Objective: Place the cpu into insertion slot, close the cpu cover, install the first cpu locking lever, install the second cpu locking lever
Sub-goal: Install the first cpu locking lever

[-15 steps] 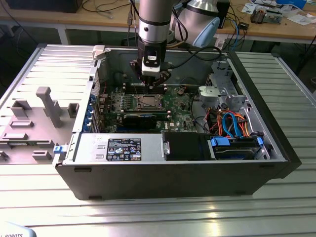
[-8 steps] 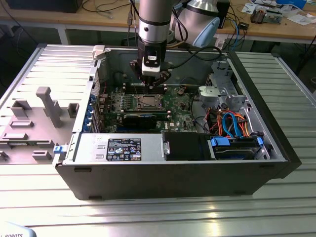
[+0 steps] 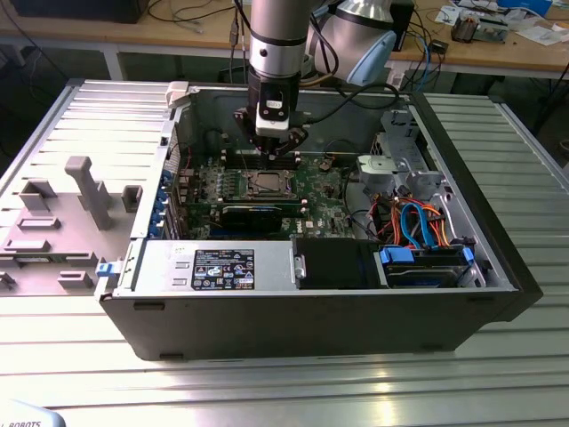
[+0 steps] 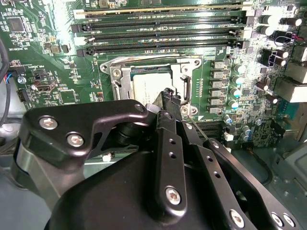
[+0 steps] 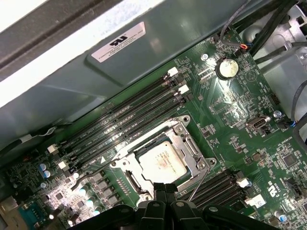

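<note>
Silver-grey metal marks the cpu [image 5: 163,162], which lies flat in the insertion slot [image 5: 188,143] on the green motherboard [image 5: 230,100], with the cpu cover [image 5: 128,157] closed around it as a thin frame. In the exterior view the socket sits near the middle of the open computer case [image 3: 311,329], which rests on the ribbed metal tabletop [image 3: 293,391]. The black gripper [image 4: 169,96] hangs just over the socket's edge, its jaws pressed together at the tips beside a thin locking lever [image 5: 197,184]. Long memory slots [image 5: 124,122] run along the socket's far side.
</note>
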`<state>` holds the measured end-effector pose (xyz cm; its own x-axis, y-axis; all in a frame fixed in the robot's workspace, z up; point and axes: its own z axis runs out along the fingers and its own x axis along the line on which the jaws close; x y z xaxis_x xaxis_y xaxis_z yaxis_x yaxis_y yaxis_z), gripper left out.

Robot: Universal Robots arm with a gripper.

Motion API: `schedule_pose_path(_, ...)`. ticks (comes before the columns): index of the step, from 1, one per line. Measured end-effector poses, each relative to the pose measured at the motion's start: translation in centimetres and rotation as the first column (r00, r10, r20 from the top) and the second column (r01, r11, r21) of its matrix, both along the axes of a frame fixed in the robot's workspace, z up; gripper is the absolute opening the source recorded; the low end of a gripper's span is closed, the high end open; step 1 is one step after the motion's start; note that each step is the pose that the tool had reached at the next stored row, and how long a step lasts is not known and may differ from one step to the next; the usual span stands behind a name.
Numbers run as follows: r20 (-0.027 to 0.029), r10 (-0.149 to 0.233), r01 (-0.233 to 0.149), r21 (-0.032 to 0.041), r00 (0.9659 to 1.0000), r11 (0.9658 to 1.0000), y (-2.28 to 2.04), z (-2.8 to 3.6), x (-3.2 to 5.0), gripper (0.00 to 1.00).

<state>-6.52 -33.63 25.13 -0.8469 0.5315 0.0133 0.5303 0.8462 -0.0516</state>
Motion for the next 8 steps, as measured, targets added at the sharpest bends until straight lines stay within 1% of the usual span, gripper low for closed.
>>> schedule_pose_path(8, 0.0, 0.005, -0.005, 0.0, 1.0, 1.0, 0.0, 0.0, 0.0, 0.11)
